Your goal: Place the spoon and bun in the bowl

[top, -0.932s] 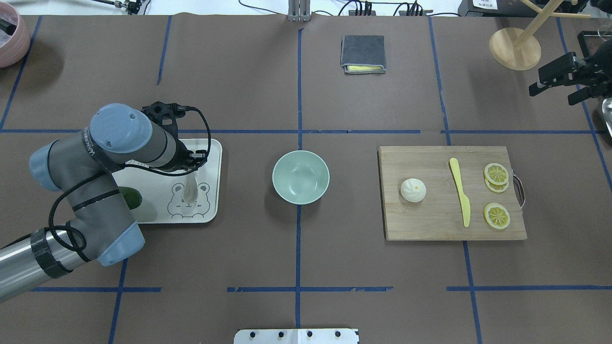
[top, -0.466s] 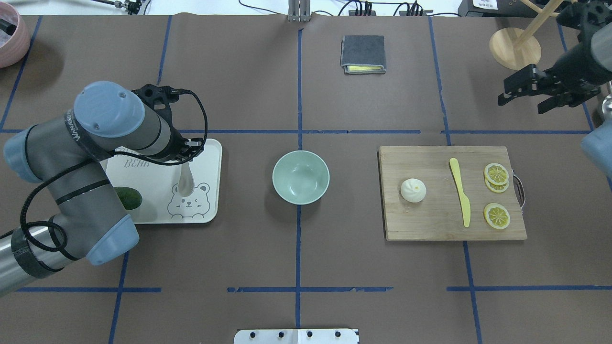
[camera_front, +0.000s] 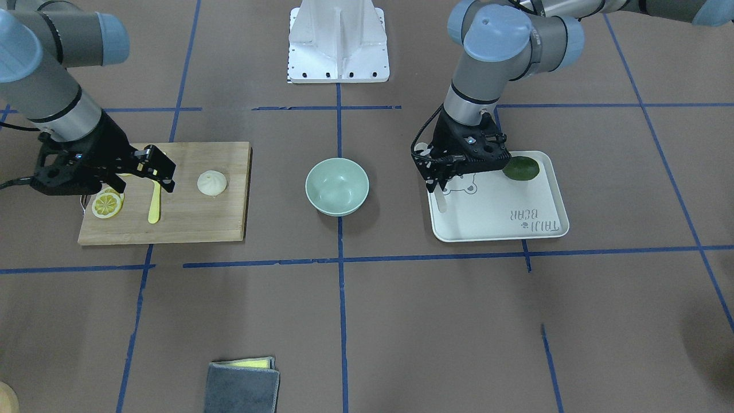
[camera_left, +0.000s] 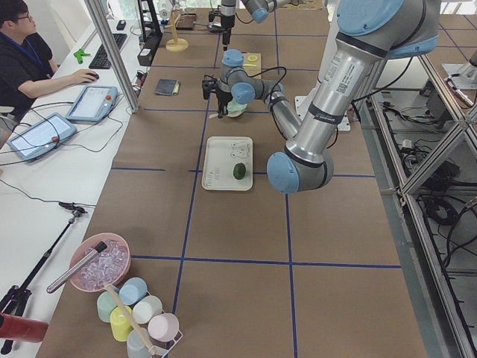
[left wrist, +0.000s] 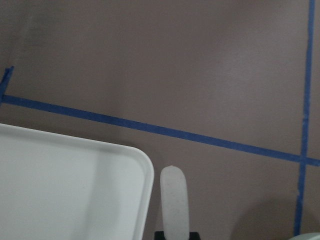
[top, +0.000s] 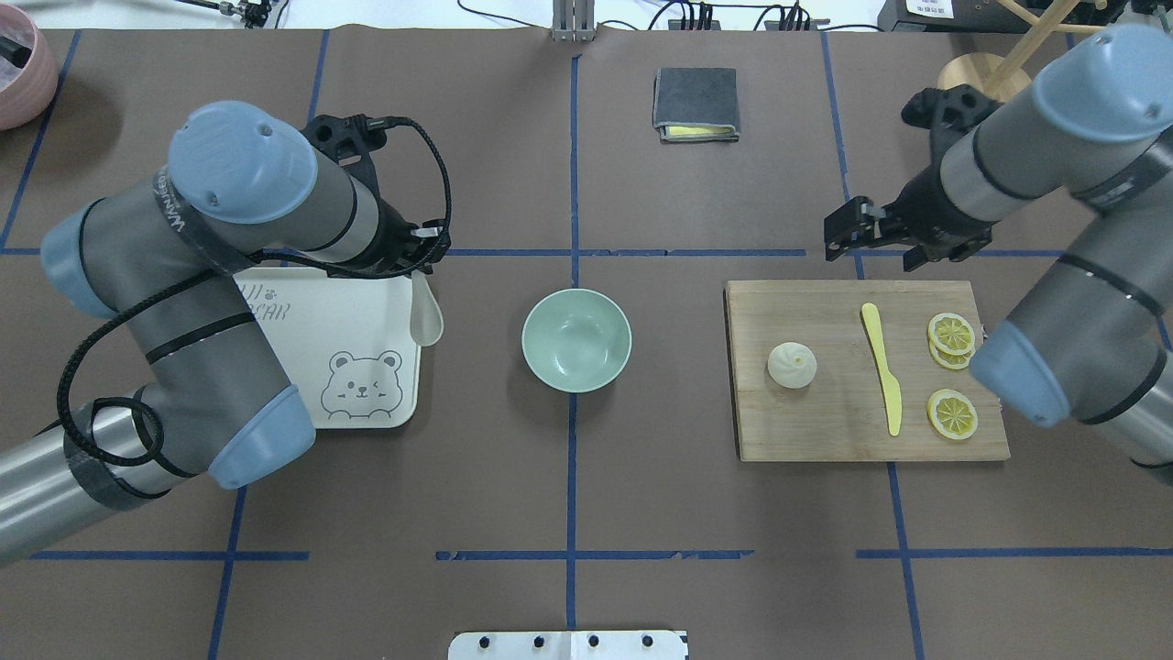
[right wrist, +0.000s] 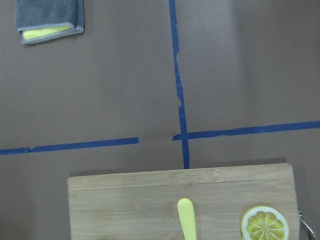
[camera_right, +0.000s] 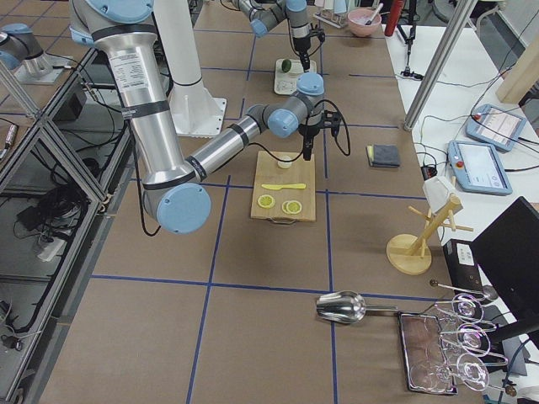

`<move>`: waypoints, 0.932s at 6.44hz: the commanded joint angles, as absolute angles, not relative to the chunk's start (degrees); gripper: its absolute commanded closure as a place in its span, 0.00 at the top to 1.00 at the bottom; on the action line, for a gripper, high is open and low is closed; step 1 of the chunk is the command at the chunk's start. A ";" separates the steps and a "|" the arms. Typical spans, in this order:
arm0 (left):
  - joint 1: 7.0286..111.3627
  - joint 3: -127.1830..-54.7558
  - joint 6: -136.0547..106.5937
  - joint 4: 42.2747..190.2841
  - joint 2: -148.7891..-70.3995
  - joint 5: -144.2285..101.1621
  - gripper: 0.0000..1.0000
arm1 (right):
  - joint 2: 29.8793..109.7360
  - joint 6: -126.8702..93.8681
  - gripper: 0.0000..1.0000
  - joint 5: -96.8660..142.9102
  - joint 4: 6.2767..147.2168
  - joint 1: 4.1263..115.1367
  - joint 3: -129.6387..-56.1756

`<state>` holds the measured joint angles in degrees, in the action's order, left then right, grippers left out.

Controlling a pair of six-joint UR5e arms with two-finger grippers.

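Note:
The pale grey-white spoon (top: 427, 316) is held roughly level in my left gripper (top: 417, 261), which is shut on its handle, just past the right edge of the white bear tray (top: 312, 339). The spoon also shows in the left wrist view (left wrist: 174, 200). The mint-green bowl (top: 576, 340) stands empty at the table's middle, to the right of the spoon. The white bun (top: 792, 365) sits on the wooden cutting board (top: 825, 422). My right gripper (top: 869, 246) is open and empty, above the board's far edge, apart from the bun.
A yellow knife (top: 882, 367) and lemon slices (top: 951, 412) lie on the board right of the bun. A dark green avocado (camera_front: 520, 167) sits on the tray. A folded grey cloth (top: 696, 103) lies at the far middle. A wooden rack (top: 985, 73) stands far right.
My left gripper lifted the spoon off the tray and carried it right, past the tray's edge. My right arm swung in from the far right to the board's far edge.

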<state>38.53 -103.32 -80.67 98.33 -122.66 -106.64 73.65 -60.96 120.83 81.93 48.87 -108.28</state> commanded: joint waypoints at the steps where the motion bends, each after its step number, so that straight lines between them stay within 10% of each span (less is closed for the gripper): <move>1: 38.32 -100.92 -89.96 105.15 -125.59 -106.61 0.00 | 73.65 -65.46 1.00 112.80 80.42 40.55 -108.11; 6: 36.40 -92.59 -93.50 109.83 -130.06 -103.82 0.00 | 74.27 -65.74 1.00 109.07 80.42 34.63 -105.03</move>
<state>37.40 -95.61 -92.24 107.78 -128.52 -105.52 74.10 -65.74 109.06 80.42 34.84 -105.30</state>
